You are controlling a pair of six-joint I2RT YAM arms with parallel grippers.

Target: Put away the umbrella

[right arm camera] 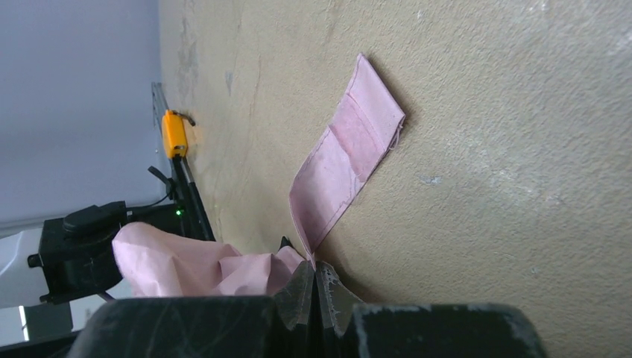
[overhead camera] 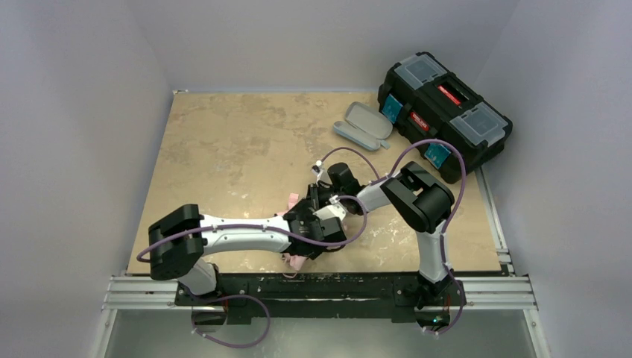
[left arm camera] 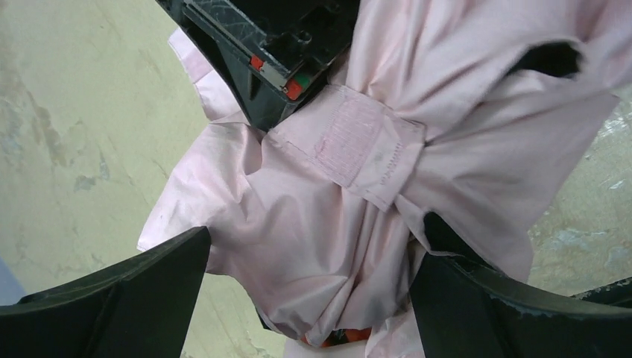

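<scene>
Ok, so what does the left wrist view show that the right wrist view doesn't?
Left wrist only: the left gripper open, one finger on either side of the bunched canopy, and the strap lying across the bundle.
Right wrist only: the right gripper shut on the strap, whose end rises from its tips over the bare table. There is also an orange fitting at the table edge and part of the left arm.
Both: pink canopy fabric, the strap's stitched patch and the table surface.

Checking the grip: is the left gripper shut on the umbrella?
No, the left gripper is open, its fingers wide apart either side of the umbrella.
</scene>
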